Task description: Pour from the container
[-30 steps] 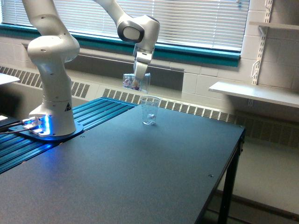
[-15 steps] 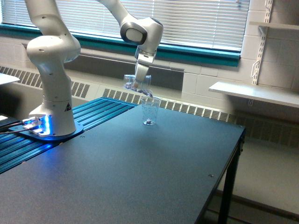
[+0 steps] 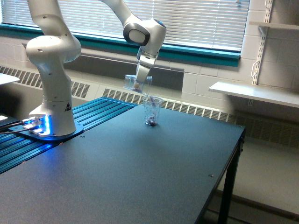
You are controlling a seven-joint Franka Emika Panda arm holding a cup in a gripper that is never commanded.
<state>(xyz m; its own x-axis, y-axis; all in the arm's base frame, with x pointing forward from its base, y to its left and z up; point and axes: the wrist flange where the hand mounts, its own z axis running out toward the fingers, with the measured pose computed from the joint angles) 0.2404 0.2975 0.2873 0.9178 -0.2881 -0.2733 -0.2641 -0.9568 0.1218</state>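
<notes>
My gripper (image 3: 139,80) is shut on the container (image 3: 136,83), a small clear plastic cup held tipped over toward the exterior view's right, its rim slanting down. Just below and to the right of that rim stands a clear tapered cup (image 3: 151,111) upright on the dark table (image 3: 140,172). Small dark and coloured pieces lie in the bottom of the tapered cup. The container looks nearly empty; its inside is too faint to read. The fingers are mostly hidden behind the container.
The white arm base (image 3: 50,93) with a blue glow stands at the exterior view's left on blue ribbed rails (image 3: 93,112). The table edge runs along the right. A white shelf (image 3: 254,93) is fixed to the wall beyond.
The container has tilted further and shifted slightly right over the tapered cup. The coloured pieces that were in it now lie in the bottom of the tapered cup.
</notes>
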